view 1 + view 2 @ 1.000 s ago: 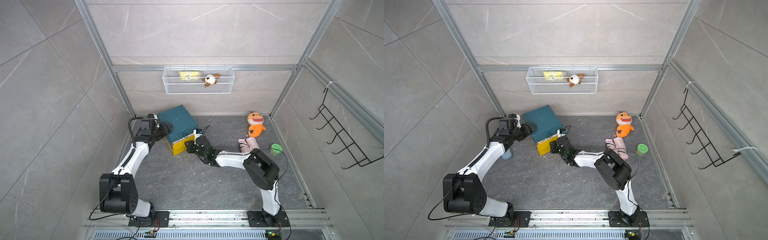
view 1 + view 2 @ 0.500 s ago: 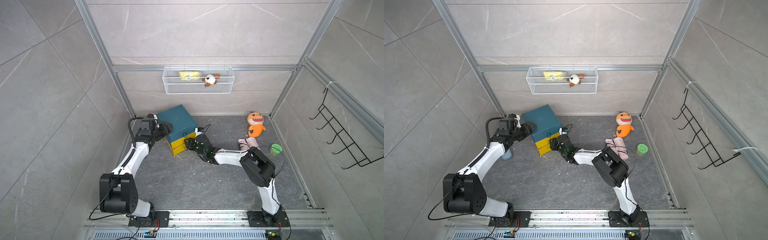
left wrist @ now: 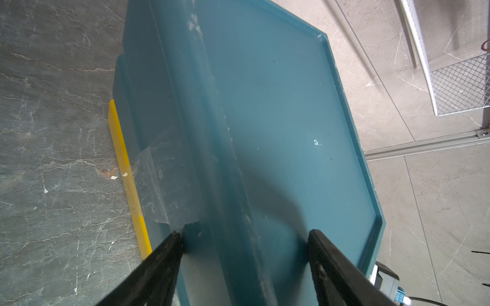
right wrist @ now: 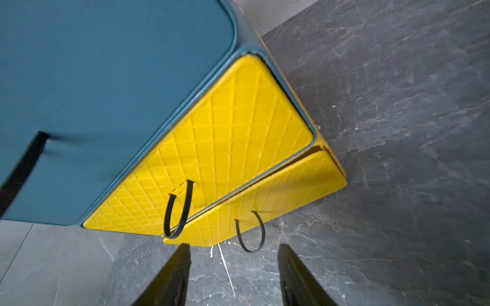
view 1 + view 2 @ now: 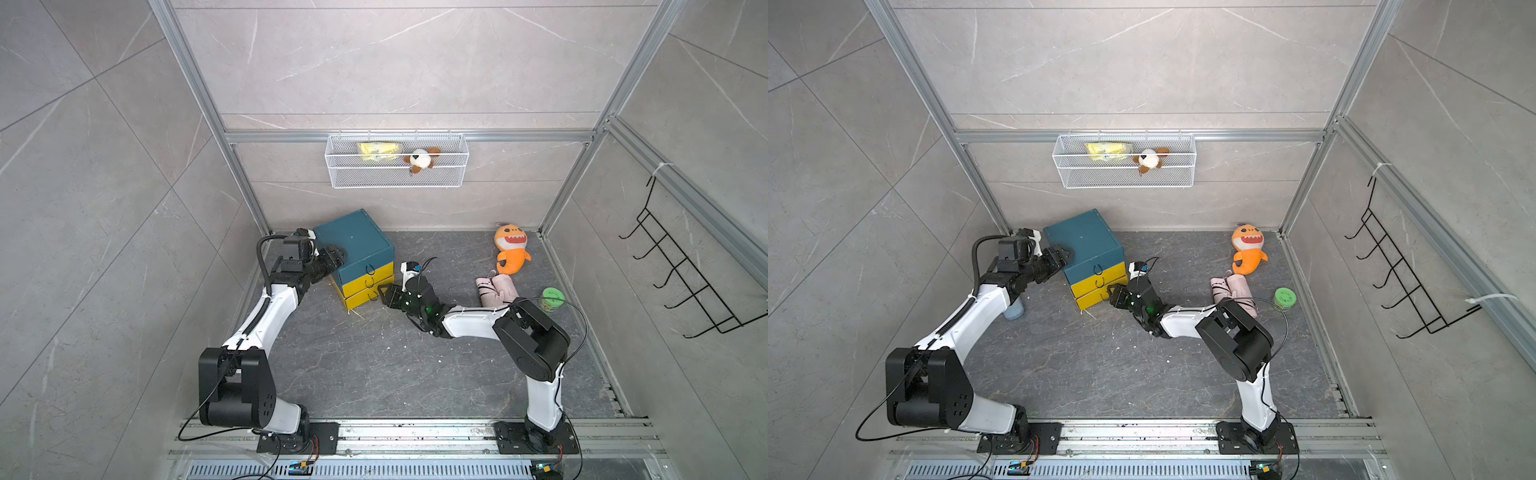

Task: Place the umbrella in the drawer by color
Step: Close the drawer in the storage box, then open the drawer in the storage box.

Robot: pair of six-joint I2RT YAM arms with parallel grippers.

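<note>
A teal cabinet [image 5: 353, 241] stands at the back left with a teal top drawer and two yellow drawers below. The bottom yellow drawer [image 4: 278, 190] sits slightly ajar. My left gripper [image 3: 245, 235] is open, its jaws straddling the cabinet's top side edge [image 5: 336, 255]. My right gripper [image 4: 235, 246] is open and empty, just in front of the bottom drawer's black loop handle [image 4: 250, 233], low over the floor [image 5: 384, 296]. A folded pink umbrella [image 5: 496, 289] lies on the floor to the right, partly behind my right arm.
An orange shark plush [image 5: 511, 249] and a green-lidded jar [image 5: 552, 298] lie near the right wall. A pale blue object [image 5: 1014, 309] shows under my left arm. A wire basket [image 5: 397, 183] hangs on the back wall, a black hook rack [image 5: 685, 282] on the right wall.
My right gripper's jaws have spread apart and it has backed a little away from the yellow drawer fronts. The left arm has stayed on the cabinet.
</note>
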